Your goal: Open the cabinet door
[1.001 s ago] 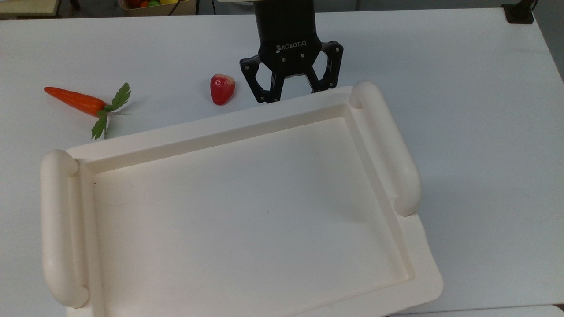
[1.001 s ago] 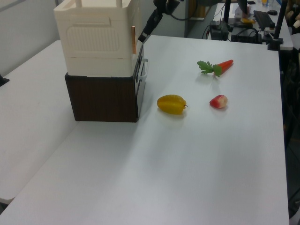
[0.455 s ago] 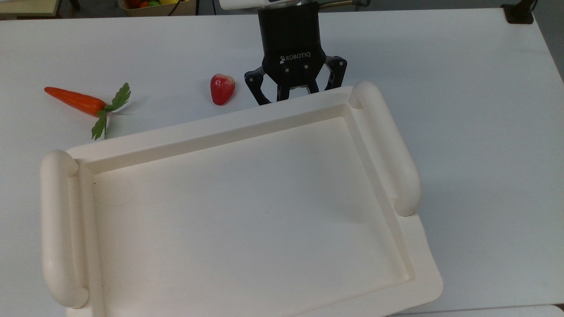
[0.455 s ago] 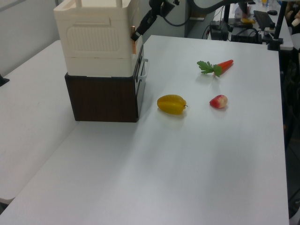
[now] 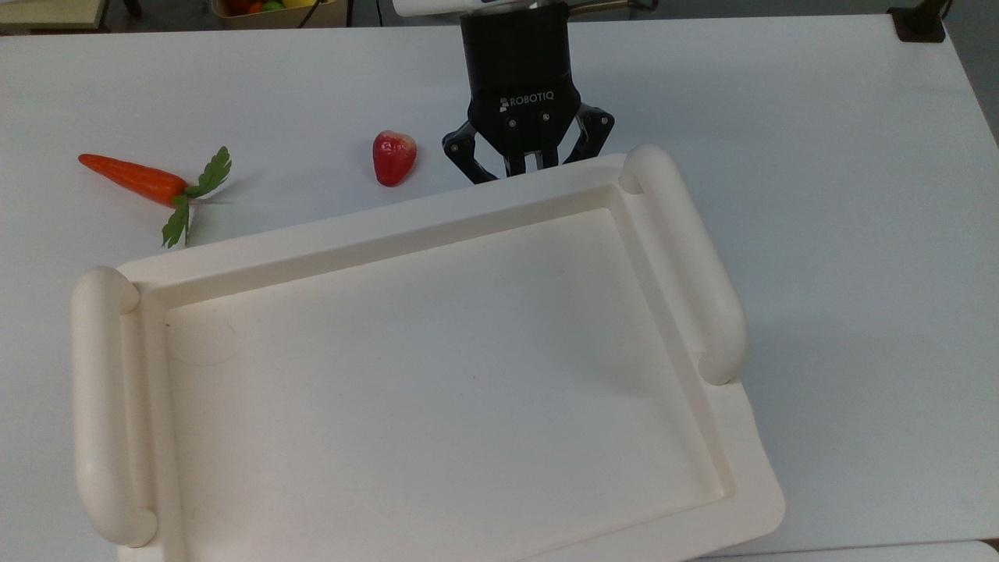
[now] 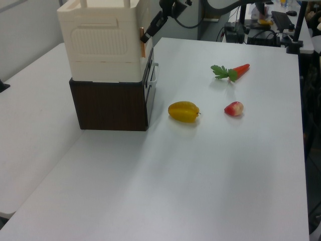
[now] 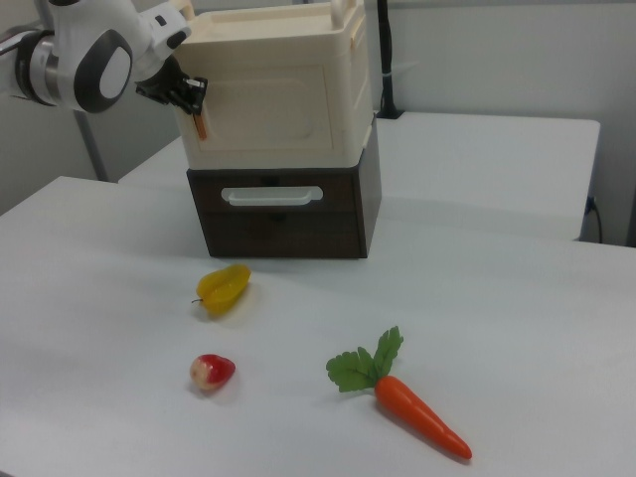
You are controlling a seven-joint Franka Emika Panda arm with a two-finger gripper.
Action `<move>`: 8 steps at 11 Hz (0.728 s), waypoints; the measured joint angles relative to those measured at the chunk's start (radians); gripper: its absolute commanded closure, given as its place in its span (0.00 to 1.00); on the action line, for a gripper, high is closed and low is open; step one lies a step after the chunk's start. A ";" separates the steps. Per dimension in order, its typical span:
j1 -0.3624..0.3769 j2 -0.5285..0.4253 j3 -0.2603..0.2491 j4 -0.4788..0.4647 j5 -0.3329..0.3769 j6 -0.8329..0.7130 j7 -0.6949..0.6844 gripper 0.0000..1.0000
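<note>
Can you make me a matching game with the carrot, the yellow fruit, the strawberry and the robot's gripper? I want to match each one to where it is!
Things:
1. carrot
2. yellow fruit
3. strawberry
4. gripper

Places, in the right view:
A. up at the cabinet door's left edge
B. on the table, just before the dark drawer
C. nearest the camera, on the right view's right
D. on the table, below the yellow fruit

Pairs: 1-C, 2-B, 3-D, 4-A

A robotics lab: a white desk (image 6: 200,165) carries toy food, with monitor stands and cables (image 6: 241,30) crowding beyond its far edge.
</note>
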 measured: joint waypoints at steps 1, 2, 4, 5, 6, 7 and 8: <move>-0.001 -0.005 -0.001 0.000 0.000 -0.021 0.000 1.00; -0.005 -0.024 -0.004 0.001 -0.001 -0.084 -0.002 1.00; -0.022 -0.078 -0.012 0.001 -0.002 -0.255 -0.019 0.90; -0.040 -0.107 -0.013 -0.001 -0.003 -0.349 -0.021 0.63; -0.062 -0.130 -0.014 -0.002 -0.004 -0.434 -0.022 0.25; -0.092 -0.151 -0.017 -0.003 -0.005 -0.536 0.015 0.00; -0.122 -0.167 -0.022 -0.004 -0.030 -0.641 0.067 0.00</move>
